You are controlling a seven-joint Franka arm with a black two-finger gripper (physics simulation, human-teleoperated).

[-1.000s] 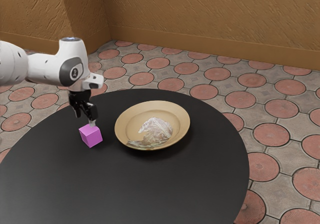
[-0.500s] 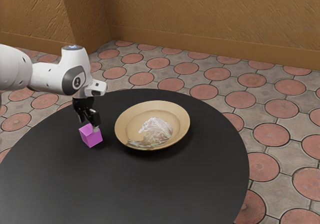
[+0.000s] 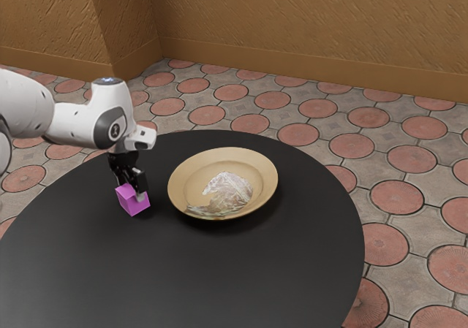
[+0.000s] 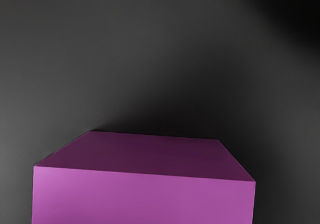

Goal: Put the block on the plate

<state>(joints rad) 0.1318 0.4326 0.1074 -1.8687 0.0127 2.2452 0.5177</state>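
Observation:
The gripper (image 3: 130, 188) is low over the magenta block (image 3: 133, 204) on the round black table, at the exterior view's left. Its fingers stand apart, open, with one down along the block's side toward the plate; the other's tip is hidden behind the block. Whether either finger touches the block I cannot tell. Close under my hand in the wrist view is the block (image 4: 145, 196), its top and one side showing. The tan plate (image 3: 265, 173) lies apart from the block, toward the exterior view's right.
A crumpled, clear, shiny thing (image 3: 228, 191) lies in the plate. The black table (image 3: 219, 277) has a curved edge, with a tiled floor (image 3: 398, 196) beyond it. Behind stands a brown wall (image 3: 307, 28).
My hand has come down to the block, bringing the fingers from above it to around it. The block and the plate have not visibly moved.

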